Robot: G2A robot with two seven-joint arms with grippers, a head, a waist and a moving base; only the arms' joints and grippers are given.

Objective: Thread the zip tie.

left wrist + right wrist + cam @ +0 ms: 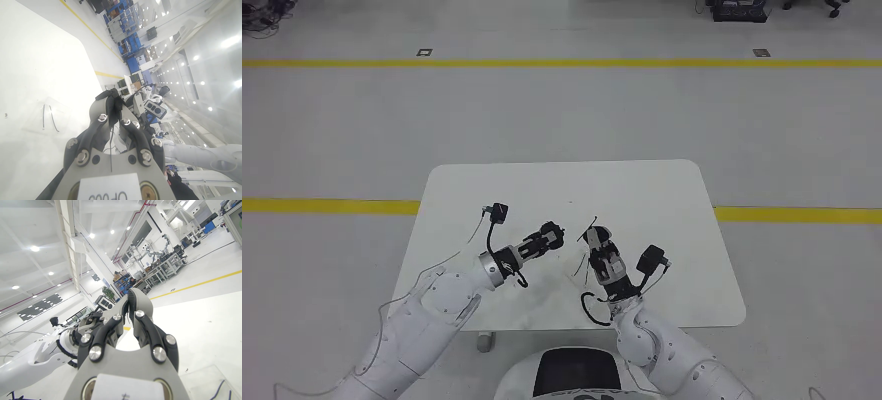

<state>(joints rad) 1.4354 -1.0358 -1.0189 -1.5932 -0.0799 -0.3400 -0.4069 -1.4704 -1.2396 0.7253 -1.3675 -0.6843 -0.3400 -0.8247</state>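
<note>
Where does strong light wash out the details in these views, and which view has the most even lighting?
Left wrist view: glare bleaches the table, so the spare zip ties on it look faint. Right wrist view: ceiling lamps flare brightly, while the gripped zip tie shows dark. Top view: the light is even, without glare.

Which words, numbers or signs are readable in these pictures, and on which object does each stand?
The left label, on the mount of the left gripper: upside down, cut by the picture's edge, not readable whole.
The right label, on the mount of the right gripper: only a fragment of a mark, unreadable.
The signs in the hall behind: one shows the letter "N", the others are too small to read.
The zip tie and the table: no print seen.
</note>
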